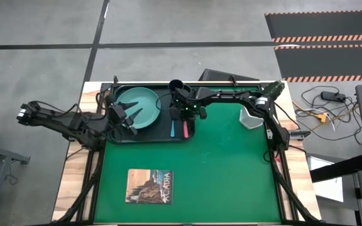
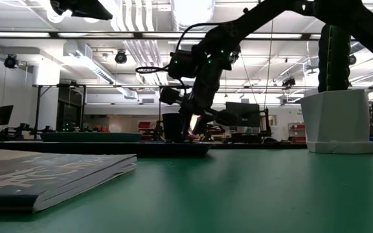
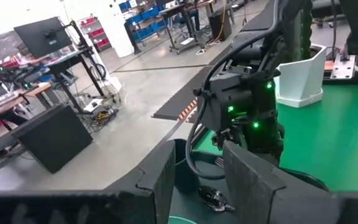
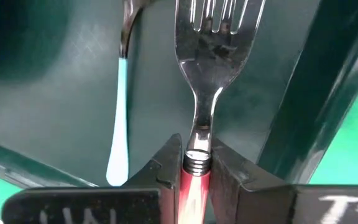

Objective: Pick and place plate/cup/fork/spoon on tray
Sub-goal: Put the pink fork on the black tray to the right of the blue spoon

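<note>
The black tray (image 1: 119, 135) lies at the table's far left. On it are the teal plate (image 1: 140, 103), the black cup (image 1: 175, 85) at its far right corner, and the blue-handled spoon (image 1: 172, 129) lying flat. My right gripper (image 1: 186, 116) is over the tray's right part, shut on the red-handled fork (image 4: 219, 25), which lies beside the spoon (image 4: 120, 112). My left gripper (image 1: 132, 118) hovers open over the plate's near side and touches nothing. My right gripper pinches the fork between its two fingers at the neck (image 4: 197, 158), where the red handle meets the metal. The fingers come from above and lie across the fork. The fork runs along the tray floor, tines toward the far side; I cannot tell whether it rests there.
A white pot (image 1: 251, 118) stands on the green mat (image 1: 231, 169) right of the tray. A book (image 1: 149, 186) lies near the mat's front edge. The mat between them is bare.
</note>
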Robot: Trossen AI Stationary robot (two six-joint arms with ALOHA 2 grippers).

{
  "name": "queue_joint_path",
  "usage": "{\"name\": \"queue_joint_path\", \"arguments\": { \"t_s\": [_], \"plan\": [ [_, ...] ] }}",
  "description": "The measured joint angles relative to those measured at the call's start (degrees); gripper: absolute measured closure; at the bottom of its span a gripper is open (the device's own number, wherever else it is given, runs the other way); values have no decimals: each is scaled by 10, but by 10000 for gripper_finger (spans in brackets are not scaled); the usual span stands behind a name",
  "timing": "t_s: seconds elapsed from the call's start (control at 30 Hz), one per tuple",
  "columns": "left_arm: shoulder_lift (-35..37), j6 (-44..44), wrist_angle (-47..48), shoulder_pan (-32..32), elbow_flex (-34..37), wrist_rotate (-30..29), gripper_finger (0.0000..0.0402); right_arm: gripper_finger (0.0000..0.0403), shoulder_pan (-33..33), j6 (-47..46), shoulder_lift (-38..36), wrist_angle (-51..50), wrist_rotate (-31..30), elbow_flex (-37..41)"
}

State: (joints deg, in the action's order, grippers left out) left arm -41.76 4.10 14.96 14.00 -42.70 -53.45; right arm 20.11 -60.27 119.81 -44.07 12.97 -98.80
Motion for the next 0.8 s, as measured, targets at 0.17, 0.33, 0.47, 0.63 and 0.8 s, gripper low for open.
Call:
{"name": "queue_joint_path", "arguments": {
  "t_s": [0.17, 0.33, 0.47, 0.63, 0.8],
  "plan": [
    [-1, 12, -10, 0, 0, 0, 285, 360, 7, -4, 1, 2, -19, 0],
    [-2, 13, -10, 0, 0, 0, 285, 360, 7, -3, 1, 11, -31, 0],
    [-1, 13, -11, 0, 0, 0, 285, 360, 7, 0, 1, 16, -40, 0],
    [-2, 13, -13, 0, 0, 0, 285, 360, 7, 3, 1, 15, -60, 0],
    [-2, 13, -13, 0, 0, 0, 285, 360, 7, 9, 1, 15, -70, 4]
  ]
}}
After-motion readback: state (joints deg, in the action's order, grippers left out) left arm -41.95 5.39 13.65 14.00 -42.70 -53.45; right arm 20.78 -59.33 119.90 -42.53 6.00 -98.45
